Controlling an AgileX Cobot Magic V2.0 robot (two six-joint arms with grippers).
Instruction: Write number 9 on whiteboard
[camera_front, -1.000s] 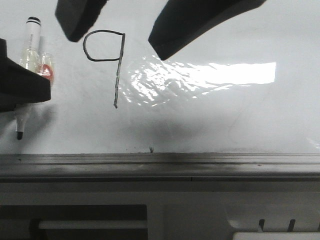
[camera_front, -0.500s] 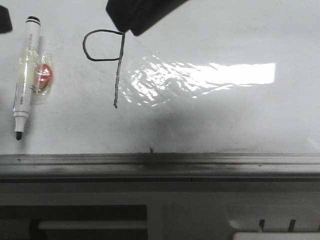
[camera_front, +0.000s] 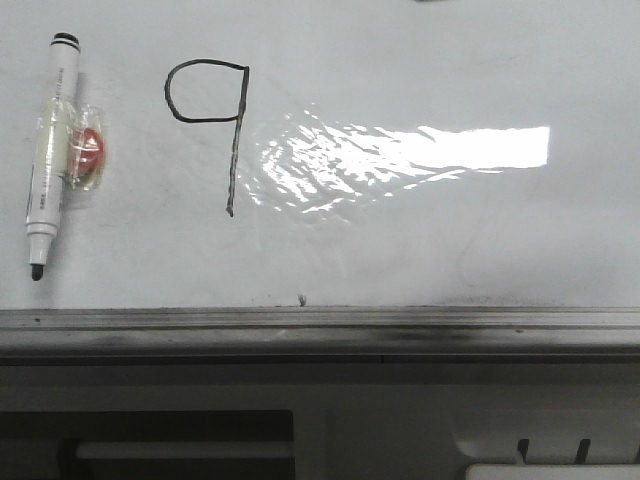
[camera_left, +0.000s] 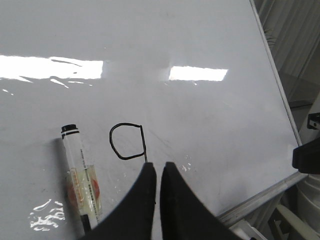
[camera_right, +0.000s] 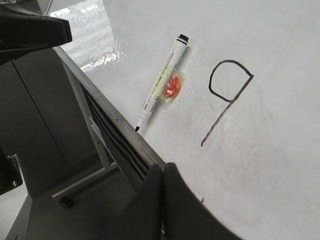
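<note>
Drawn and done: the number 9 (camera_front: 208, 125) in thin black line on the whiteboard (camera_front: 430, 240), squarish loop up top, long straight tail running down toward the grey metal rail (camera_front: 320, 325) along the board's near edge. Sits in the board's left part, well short of the rail, just left of the bright glare patch (camera_front: 420, 150).

Lying flat beside it, nearer the left edge: a marker pen (camera_front: 50, 150), uncapped, dark tip pointing toward the rail, with a small clear wrapper holding something red-orange (camera_front: 88, 150) against its barrel. Apart from the 9, not touching it.

Nothing of either arm over the board in the front view.

From the left wrist: left gripper (camera_left: 156, 172) with fingers pressed together, only a thin dark slit between them, nothing held. Hanging off the surface (height hard to judge), tips lined up just past the loop's lower corner, so the tail of the 9 (camera_left: 128, 141) mostly hidden behind the fingers. Pen (camera_left: 80, 175) off to one side of those fingers.

From the right wrist: right gripper (camera_right: 162, 175) likewise drawn together, empty. Tips near the railed edge of the board, the 9 (camera_right: 227, 97) well apart from them, whole figure plainly in sight, pen (camera_right: 160, 85) farther along that same edge.
</note>
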